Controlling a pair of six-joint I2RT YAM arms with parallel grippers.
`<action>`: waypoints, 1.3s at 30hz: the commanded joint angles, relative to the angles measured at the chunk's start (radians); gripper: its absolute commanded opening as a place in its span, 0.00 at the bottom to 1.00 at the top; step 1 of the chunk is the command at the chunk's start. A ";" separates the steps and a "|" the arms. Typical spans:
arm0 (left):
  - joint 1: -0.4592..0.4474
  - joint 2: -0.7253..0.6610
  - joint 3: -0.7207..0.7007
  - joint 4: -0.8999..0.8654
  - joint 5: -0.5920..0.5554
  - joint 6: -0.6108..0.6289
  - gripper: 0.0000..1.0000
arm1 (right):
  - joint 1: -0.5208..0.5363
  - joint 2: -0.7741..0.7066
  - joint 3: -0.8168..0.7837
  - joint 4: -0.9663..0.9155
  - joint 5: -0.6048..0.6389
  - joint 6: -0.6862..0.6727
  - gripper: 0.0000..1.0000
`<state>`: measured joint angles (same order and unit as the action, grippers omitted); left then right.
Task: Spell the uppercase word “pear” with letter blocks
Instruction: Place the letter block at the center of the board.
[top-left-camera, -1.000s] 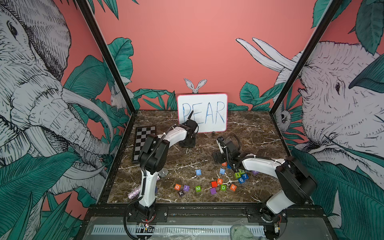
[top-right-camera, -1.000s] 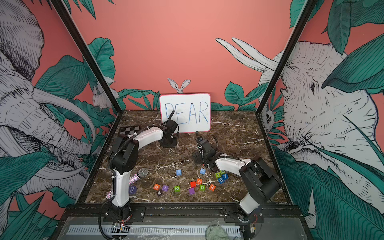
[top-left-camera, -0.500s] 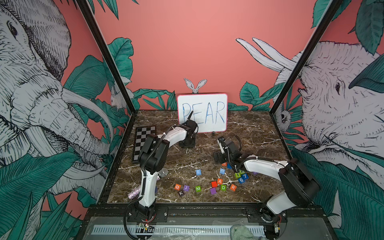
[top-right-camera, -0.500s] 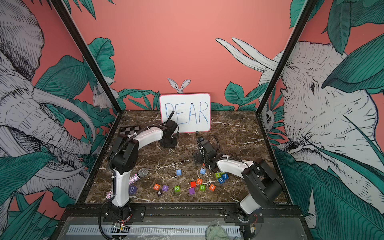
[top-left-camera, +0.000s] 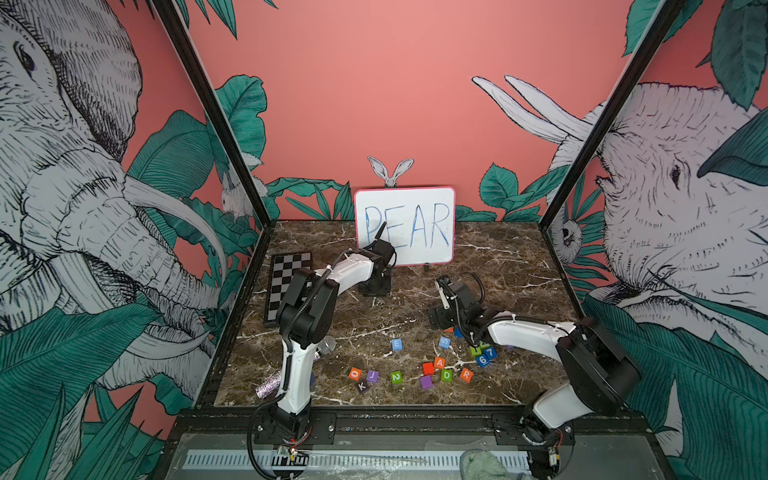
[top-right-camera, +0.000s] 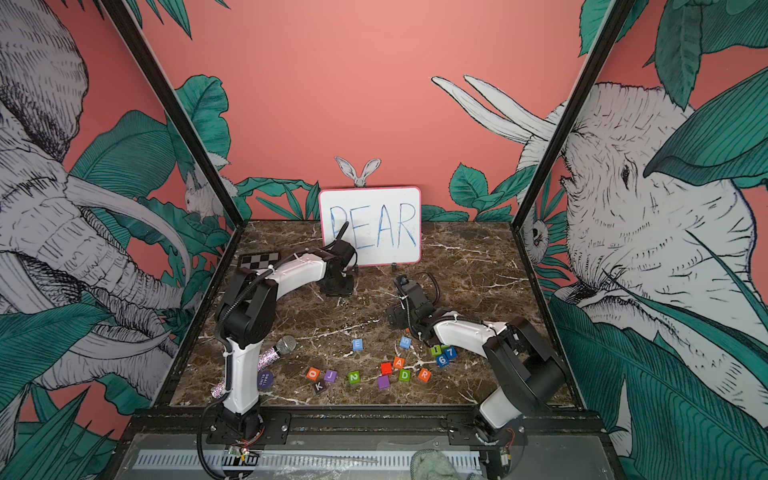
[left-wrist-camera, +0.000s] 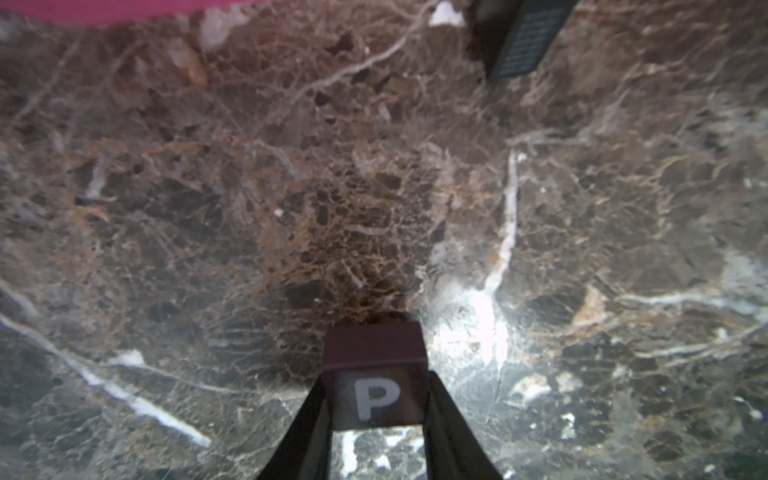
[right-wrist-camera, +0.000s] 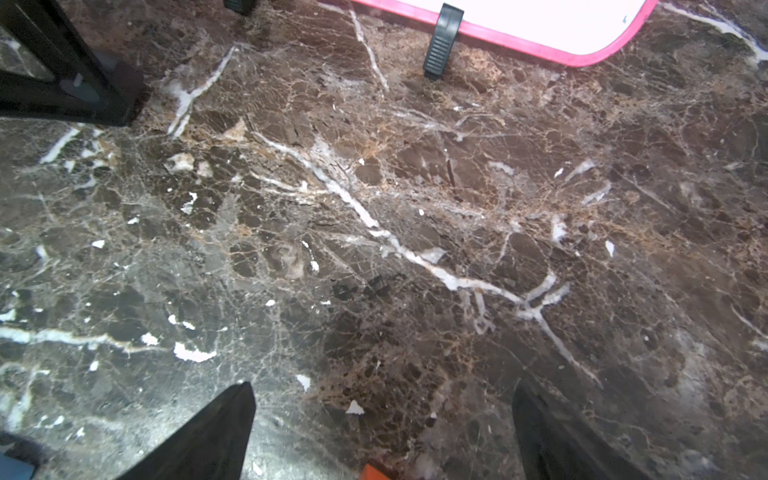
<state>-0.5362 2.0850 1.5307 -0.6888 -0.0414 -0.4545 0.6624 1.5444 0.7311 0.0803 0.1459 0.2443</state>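
Your L gripper (left-wrist-camera: 376, 380) is clamped on the dark P block (left-wrist-camera: 374, 347), one finger on each side face, white P facing the wrist cam. In both top views the L gripper (top-left-camera: 374, 286) (top-right-camera: 337, 286) sits low over the marble table (top-left-camera: 498, 266), just in front of the whiteboard (top-left-camera: 405, 226), below its left-hand letters. The gripper body hides the P block there. Can't tell if the block touches the table or hangs just above it.

Your R gripper (right-wrist-camera: 382, 409) has its fingers wide apart w/ nothing btwn them, only bare marble. In a top view it (top-left-camera: 438, 318) sits low, right of table centre, well apart from the L gripper and pointing toward the whiteboard.

The other 3 task letters lie loose toward the front edge, letter up, clear of both grippers:
- The light blue E block (top-left-camera: 397, 344) sits alone, left of a blue 5 block (top-left-camera: 444, 342).
- The orange A block (top-left-camera: 439, 363) is right beside a red blank cube (top-left-camera: 427, 368).
- The orange R block (top-left-camera: 466, 375) is just right of a green D block (top-left-camera: 446, 375).

A chessboard (top-left-camera: 286, 286) lies flat at the left side. A mic (top-right-camera: 282, 347) lies near the L arm's base.
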 joint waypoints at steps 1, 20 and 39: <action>-0.014 -0.002 0.017 -0.028 0.002 -0.013 0.35 | 0.005 -0.032 -0.018 0.026 0.017 0.011 0.99; -0.050 0.026 0.021 -0.026 -0.002 -0.027 0.36 | 0.004 -0.053 -0.057 0.056 0.019 0.021 0.99; -0.050 0.029 0.031 -0.046 -0.019 -0.033 0.45 | 0.005 -0.031 -0.044 0.057 0.012 0.009 0.99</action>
<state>-0.5819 2.1059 1.5555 -0.6903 -0.0456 -0.4763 0.6624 1.5154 0.6750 0.1154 0.1493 0.2546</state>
